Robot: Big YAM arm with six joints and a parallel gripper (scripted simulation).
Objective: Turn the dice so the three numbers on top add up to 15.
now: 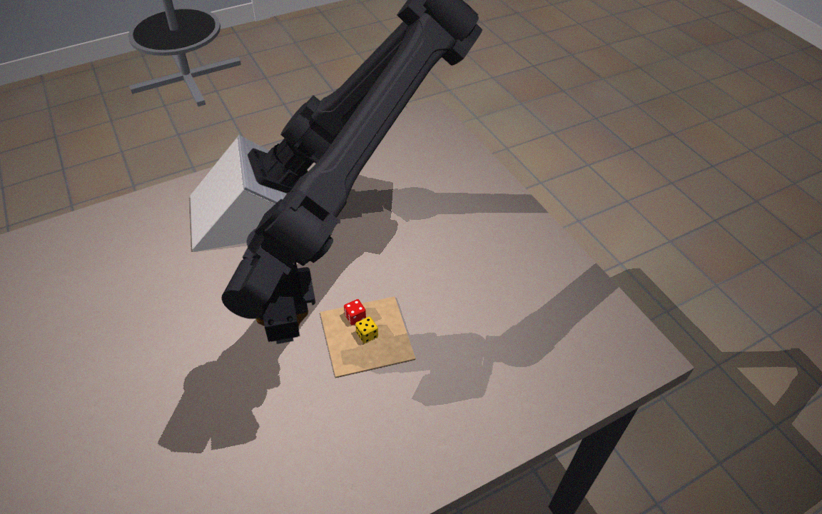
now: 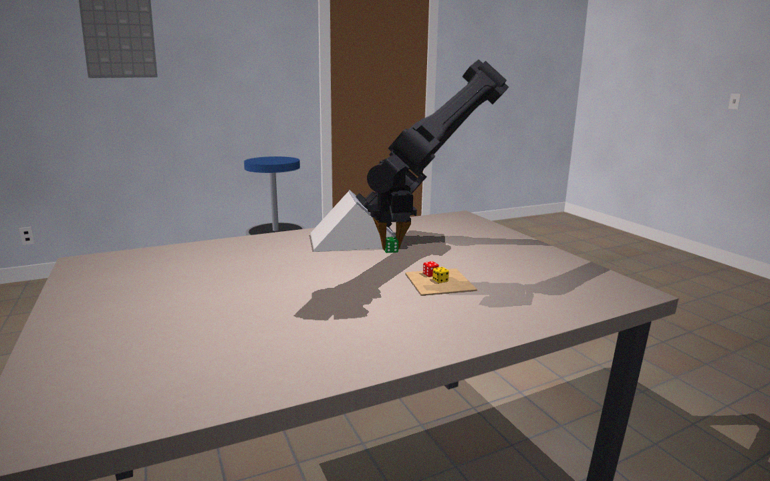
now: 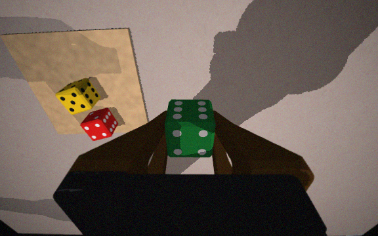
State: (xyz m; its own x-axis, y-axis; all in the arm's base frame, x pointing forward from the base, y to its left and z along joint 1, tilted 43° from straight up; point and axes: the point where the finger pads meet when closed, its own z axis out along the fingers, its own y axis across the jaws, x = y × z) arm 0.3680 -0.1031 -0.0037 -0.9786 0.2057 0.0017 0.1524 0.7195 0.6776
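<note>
My gripper (image 2: 392, 240) (image 3: 189, 117) is shut on the green die (image 2: 391, 246) (image 3: 189, 139), held above the table beyond the mat. The green die shows four pips on the face turned up towards the wrist view and six on the side facing the exterior camera. The red die (image 1: 354, 312) (image 2: 430, 268) (image 3: 99, 125) lies on the mat (image 1: 394, 316) (image 2: 426, 290) (image 3: 123, 42) with four on top. The yellow die (image 1: 367, 330) (image 2: 440, 274) (image 3: 79, 96) lies close beside it with five on top. In the top view the arm hides the green die.
The white wedge-shaped base (image 1: 215, 198) (image 2: 345, 230) stands behind the gripper on the table (image 1: 113, 306) (image 2: 196, 335). The red die is close to the mat's near edge in the wrist view. A blue stool (image 2: 271, 164) stands on the floor beyond the table.
</note>
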